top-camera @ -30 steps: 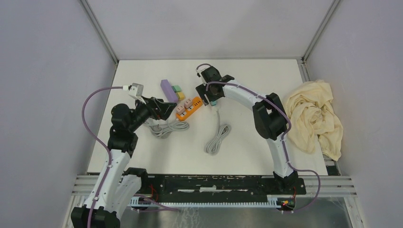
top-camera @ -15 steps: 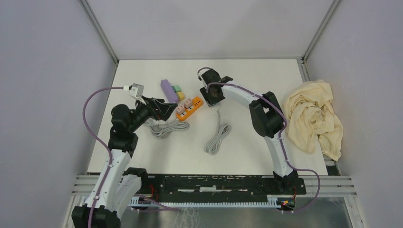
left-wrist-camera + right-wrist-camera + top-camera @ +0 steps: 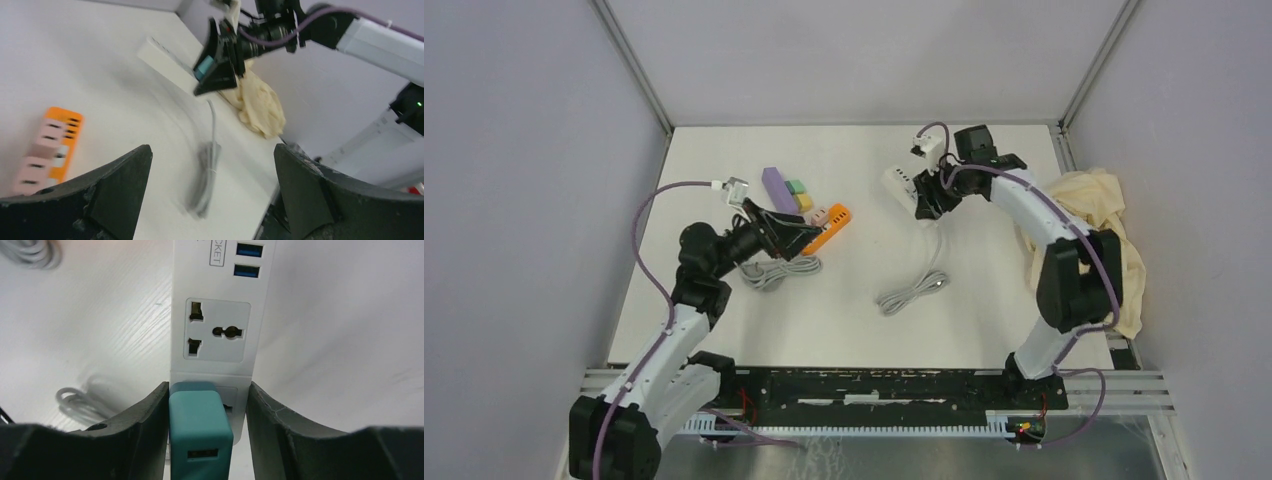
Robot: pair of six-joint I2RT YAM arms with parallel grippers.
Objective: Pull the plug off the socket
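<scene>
A teal plug (image 3: 200,425) sits in the end socket of a white power strip (image 3: 217,315). My right gripper (image 3: 207,387) straddles that end. Its left finger touches the plug. Its right finger lies against the strip's edge, a gap away from the plug. In the top view the strip (image 3: 902,183) lies at the back centre-right with the right gripper (image 3: 927,200) on its near end. The left wrist view shows the plug (image 3: 204,64) between those fingers. My left gripper (image 3: 799,238) is open and empty over the orange strip.
An orange power strip (image 3: 829,222) with pink sockets lies by a purple block (image 3: 778,188) and small green and yellow blocks. The white strip's grey cable bundle (image 3: 912,292) lies mid-table, another bundle (image 3: 769,270) under the left arm. A cream cloth (image 3: 1114,250) lies at the right edge.
My right gripper swung right and up, carrying the white strip and plug away from the orange strip; the grey cable trailed right. My left gripper moved right, over the orange strip.
</scene>
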